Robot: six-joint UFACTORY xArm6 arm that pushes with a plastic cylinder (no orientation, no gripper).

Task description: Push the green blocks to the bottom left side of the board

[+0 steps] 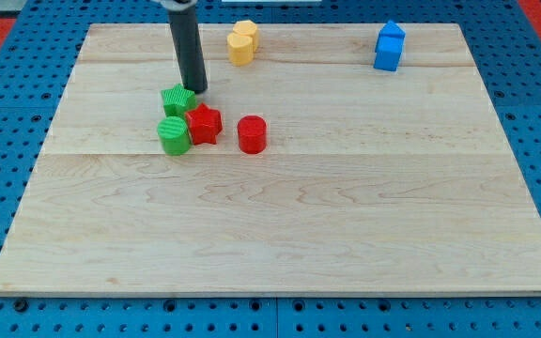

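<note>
A green star-shaped block (177, 99) lies on the wooden board (280, 216) at the upper left. A green cylinder (173, 135) sits just below it, touching or nearly touching. My tip (197, 90) is at the upper right edge of the green star, right against it. A red star-shaped block (204, 123) sits to the right of both green blocks and touches them.
A red cylinder (252, 134) stands a little right of the red star. A yellow block (242, 42) is near the view's top centre. A blue block (389, 46) is at the top right. Blue pegboard surrounds the board.
</note>
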